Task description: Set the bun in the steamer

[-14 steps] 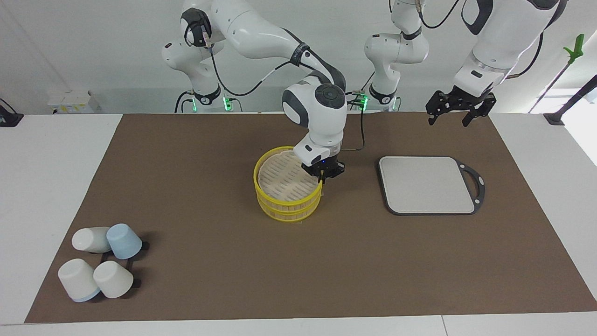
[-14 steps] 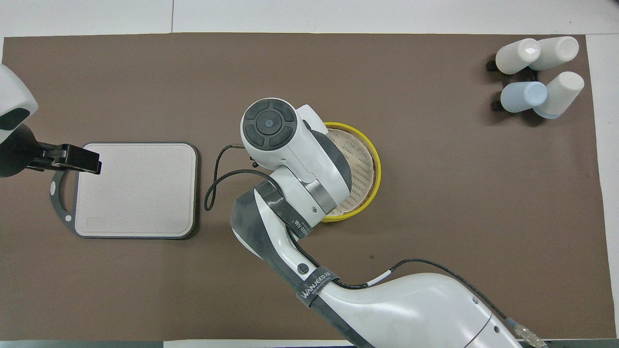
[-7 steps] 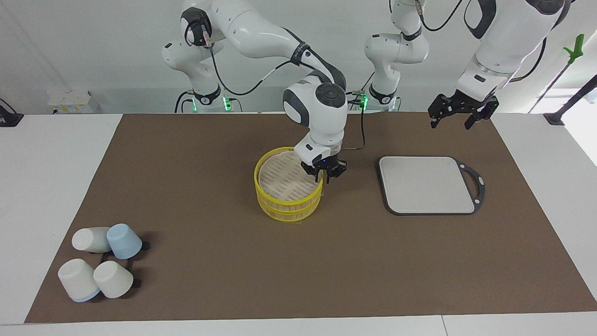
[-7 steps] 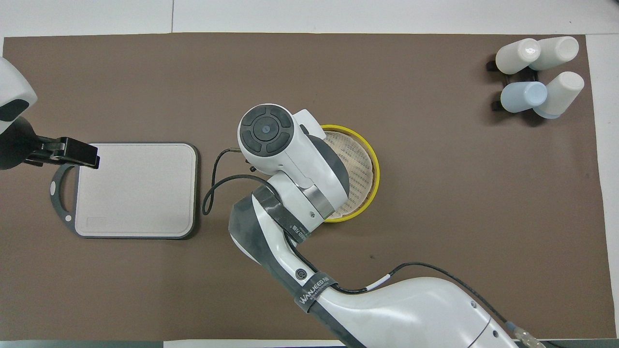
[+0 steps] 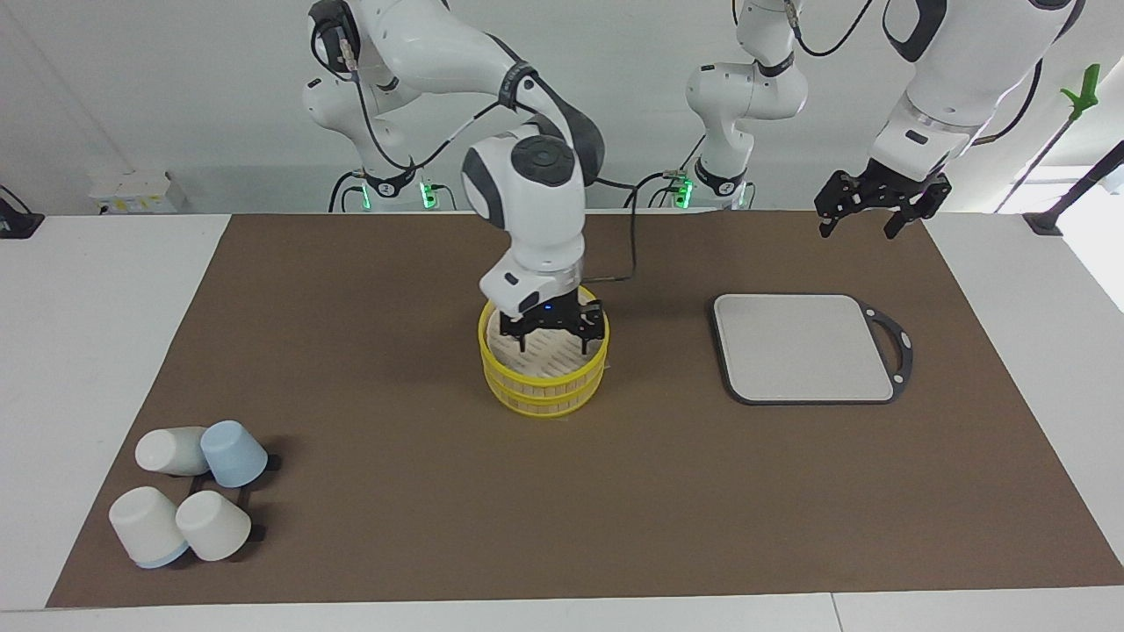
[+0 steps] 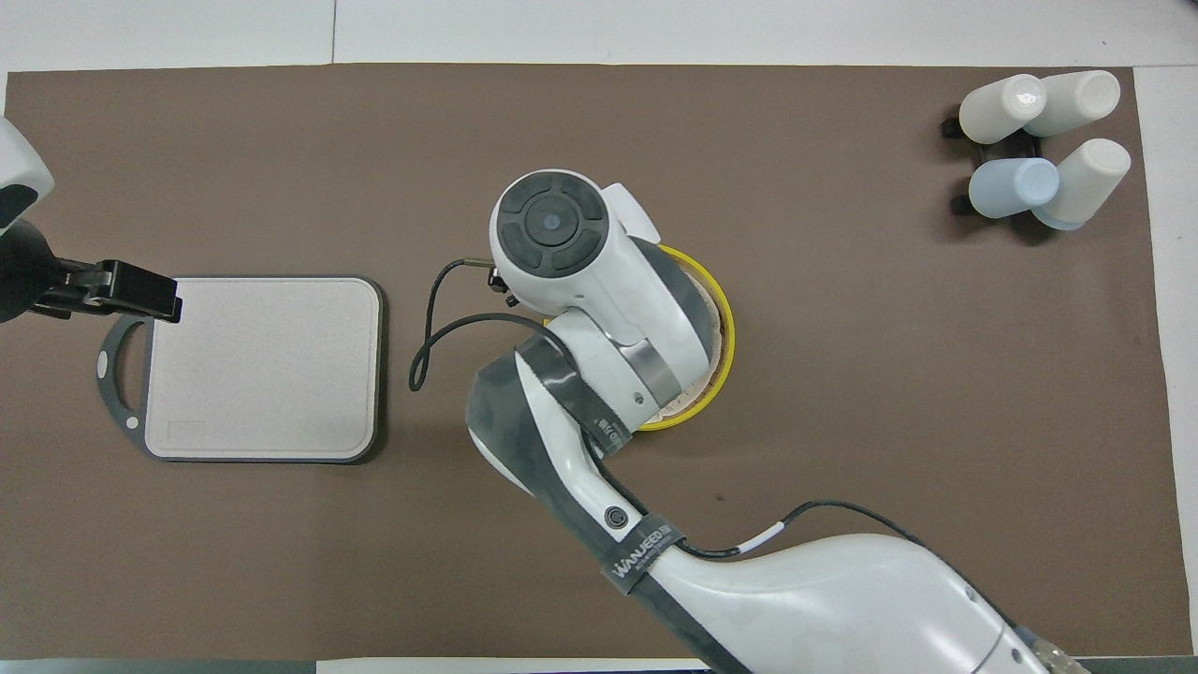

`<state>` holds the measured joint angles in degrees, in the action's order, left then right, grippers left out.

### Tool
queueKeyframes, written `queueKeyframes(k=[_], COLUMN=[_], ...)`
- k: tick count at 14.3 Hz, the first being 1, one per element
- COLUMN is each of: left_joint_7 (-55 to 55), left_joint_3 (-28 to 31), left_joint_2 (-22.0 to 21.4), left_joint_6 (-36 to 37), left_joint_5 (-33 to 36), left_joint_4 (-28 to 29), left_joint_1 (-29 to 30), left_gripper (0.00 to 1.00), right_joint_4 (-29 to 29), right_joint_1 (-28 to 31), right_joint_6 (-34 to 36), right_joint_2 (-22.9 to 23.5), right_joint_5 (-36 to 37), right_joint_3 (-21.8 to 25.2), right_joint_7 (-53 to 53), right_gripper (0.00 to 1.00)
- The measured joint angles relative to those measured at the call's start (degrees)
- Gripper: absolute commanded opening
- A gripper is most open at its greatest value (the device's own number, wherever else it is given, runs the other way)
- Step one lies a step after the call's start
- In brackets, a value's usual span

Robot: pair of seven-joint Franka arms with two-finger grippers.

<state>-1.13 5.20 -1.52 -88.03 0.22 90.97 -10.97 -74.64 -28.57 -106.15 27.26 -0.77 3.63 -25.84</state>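
The steamer [image 5: 544,386] is a round yellow-rimmed basket standing mid-table; in the overhead view only part of its rim [image 6: 725,328] shows past the right arm. My right gripper [image 5: 551,342] hangs open well above the steamer's slatted top, its fingertips spread wide with nothing between them. The arm's wrist hides it from overhead. The bun does not show in either view. My left gripper [image 5: 859,230] waits open, raised over the mat's edge by the board, and shows side-on in the overhead view [image 6: 150,298].
A grey rectangular board [image 5: 799,347] with a dark handle ring lies toward the left arm's end [image 6: 262,365]. Several white and blue cups [image 5: 189,491] sit on a black rack at the right arm's end, farther from the robots [image 6: 1039,150].
My right gripper was shut at the steamer's rim toward the left arm's end; it has opened and swung over the steamer's middle. My left gripper drifted slightly outward.
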Motion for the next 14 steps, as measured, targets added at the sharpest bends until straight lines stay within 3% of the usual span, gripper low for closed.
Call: queueKeyframes(k=[2, 6, 11, 14], left_joint_7=[0.0, 0.0, 0.0, 0.0], left_joint_3=[0.0, 0.1, 0.1, 0.1], left_joint_2=[-0.1, -0.2, -0.2, -0.2], left_joint_6=[0.0, 0.0, 0.0, 0.0], left_joint_5=[0.0, 0.0, 0.0, 0.0], left_joint_4=[0.0, 0.0, 0.1, 0.1], left_joint_1=[0.0, 0.0, 0.1, 0.1], left_gripper=[1.0, 1.0, 1.0, 1.0], right_joint_4=[0.0, -0.1, -0.6, -9.3], right_joint_1=[6.9, 18.0, 25.1, 26.3], right_joint_6=[2.2, 7.2, 13.9, 11.7], right_joint_2=[-2.1, -4.0, -6.9, -13.7], right_joint_5=[0.0, -0.1, -0.2, -0.8], right_joint_3=[0.0, -0.1, -0.1, -0.1], right_joint_7=[12.3, 26.6, 29.6, 29.6], right_gripper=[1.0, 1.0, 1.0, 1.0])
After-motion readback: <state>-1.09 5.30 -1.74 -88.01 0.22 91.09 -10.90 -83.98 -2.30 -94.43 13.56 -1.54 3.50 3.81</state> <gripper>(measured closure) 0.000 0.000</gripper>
